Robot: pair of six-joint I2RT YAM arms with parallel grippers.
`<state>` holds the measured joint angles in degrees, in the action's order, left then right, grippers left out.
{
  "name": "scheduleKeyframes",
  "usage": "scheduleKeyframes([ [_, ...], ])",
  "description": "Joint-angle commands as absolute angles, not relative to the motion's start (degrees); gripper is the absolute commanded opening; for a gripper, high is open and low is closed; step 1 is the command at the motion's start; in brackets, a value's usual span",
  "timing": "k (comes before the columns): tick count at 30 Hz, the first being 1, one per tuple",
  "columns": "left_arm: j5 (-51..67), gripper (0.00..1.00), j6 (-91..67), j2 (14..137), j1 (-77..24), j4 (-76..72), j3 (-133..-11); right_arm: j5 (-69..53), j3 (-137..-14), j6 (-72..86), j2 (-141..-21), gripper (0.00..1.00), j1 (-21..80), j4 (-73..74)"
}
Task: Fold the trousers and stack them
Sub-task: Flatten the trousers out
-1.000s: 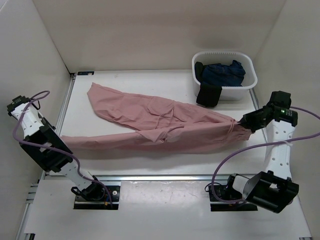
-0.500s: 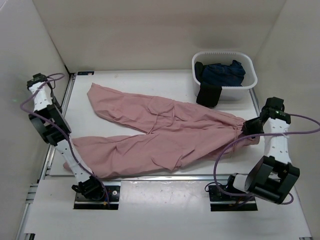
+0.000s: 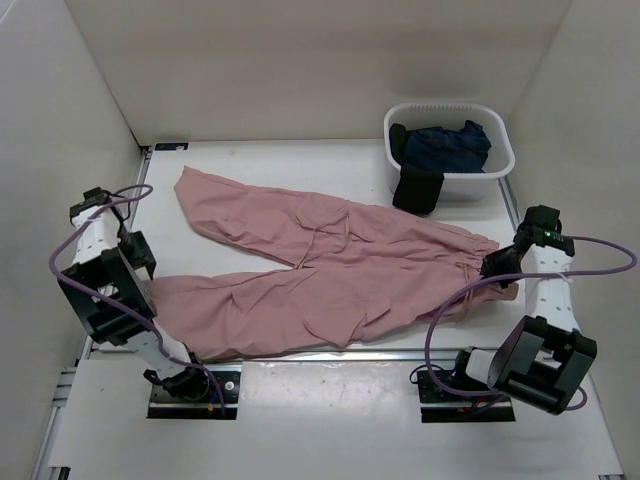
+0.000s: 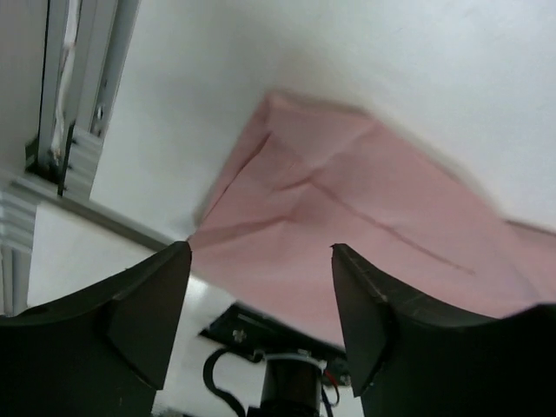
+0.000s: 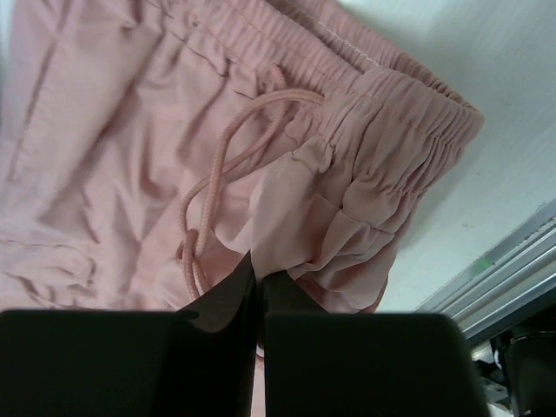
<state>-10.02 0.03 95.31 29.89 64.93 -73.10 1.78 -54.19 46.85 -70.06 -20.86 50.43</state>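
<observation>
The dusty-pink trousers [image 3: 330,260] lie spread across the table, legs pointing left and waist at the right. The near leg's cuff [image 4: 347,208] rests flat by the left table edge. My left gripper [image 3: 143,262] hovers just above that cuff, and in its wrist view the left gripper [image 4: 261,252] stands open with nothing between its fingers. My right gripper [image 3: 492,266] is at the waist. In its wrist view the right gripper [image 5: 257,261] is shut, pinching a fold of the elastic waistband [image 5: 408,139] beside the drawstring [image 5: 221,161].
A white basket [image 3: 470,185] stands at the back right with a dark navy garment [image 3: 445,145] inside and a black garment [image 3: 415,190] draped over its front wall. Metal rails run along the table's left edge [image 4: 74,87] and front edge [image 3: 320,355].
My left gripper has opened and let go of the near leg's cuff, which now lies slack on the table. My right gripper stayed shut and lowered the waist toward the near right.
</observation>
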Motion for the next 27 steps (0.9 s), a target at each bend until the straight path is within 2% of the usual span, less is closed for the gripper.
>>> scheduleKeyframes([
  [1, -7.4, 0.78, 0.0, 96.1, 27.2, 57.6, -72.4, 3.5, -52.7, 45.6, -68.6, 0.00, -20.5, 49.7],
  [6, -10.0, 0.82, 0.0, 105.6, 26.1, 55.3, -70.2, 5.3, -51.5, 45.6, -66.9, 0.00, -20.5, 50.2],
  [10, -10.6, 0.80, 0.0, 109.5, 24.5, 52.7, -66.1, 5.3, -51.0, 45.6, -66.4, 0.00, -20.5, 50.7],
  [11, -8.5, 0.72, 0.0, 110.2, 24.5, 52.7, -65.6, 5.3, -51.0, 45.6, -65.7, 0.00, -20.5, 50.7],
  [12, -7.6, 0.54, 0.0, 110.8, 24.5, 52.7, -65.6, 5.3, -50.4, 45.6, -65.7, 0.00, -20.5, 50.7],
  [13, -7.6, 0.14, 0.0, 110.8, 24.5, 52.7, -65.6, 5.3, -49.8, 45.6, -64.9, 0.00, -20.5, 51.2],
  [16, -11.1, 0.14, 0.0, 110.3, 24.5, 52.2, -69.0, 6.8, -49.1, 45.6, -63.5, 0.00, -20.5, 51.9],
  [24, -17.2, 0.14, 0.0, 96.9, 24.5, 54.0, -87.3, 8.5, -48.1, 45.1, -59.3, 0.00, -20.5, 55.5],
  [27, -19.6, 0.14, 0.0, 93.7, 24.5, 55.6, -86.7, 9.1, -47.6, 44.6, -57.7, 0.00, -20.5, 56.5],
])
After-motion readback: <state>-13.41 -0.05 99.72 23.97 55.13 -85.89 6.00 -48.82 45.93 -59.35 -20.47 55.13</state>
